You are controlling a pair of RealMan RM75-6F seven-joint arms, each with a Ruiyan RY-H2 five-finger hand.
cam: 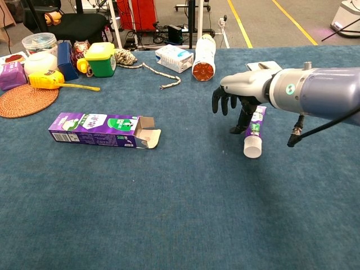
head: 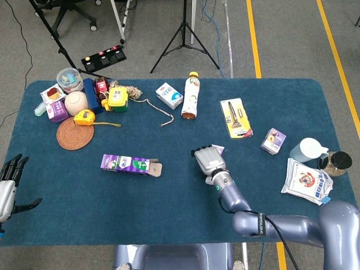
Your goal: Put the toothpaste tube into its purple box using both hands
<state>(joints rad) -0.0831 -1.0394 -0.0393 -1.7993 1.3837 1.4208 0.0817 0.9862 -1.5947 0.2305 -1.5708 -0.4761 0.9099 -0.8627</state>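
Observation:
The purple toothpaste box point(head: 129, 163) point(cam: 95, 129) lies flat left of the table's middle, its open flap end facing right. The toothpaste tube point(cam: 255, 130) lies on the cloth with its white cap toward me and its tail tilted to the right. In the head view only the tube's tail point(head: 218, 149) and part of its cap show. My right hand point(head: 208, 160) point(cam: 246, 87) hovers over the tube, fingers hanging down on its left side and the thumb against its left edge. The tube is not between thumb and fingers. My left hand point(head: 9, 185) waits over the table's left edge, fingers spread, holding nothing.
A drink bottle point(head: 191, 97) point(cam: 203, 53) and a small white carton point(head: 169, 95) lie behind the tube. A yellow razor card point(head: 236, 117), a small purple carton point(head: 273, 140) and a white bag point(head: 308, 180) are at the right. A woven mat point(head: 75, 133), tape measure point(head: 84, 117) and containers crowd the far left.

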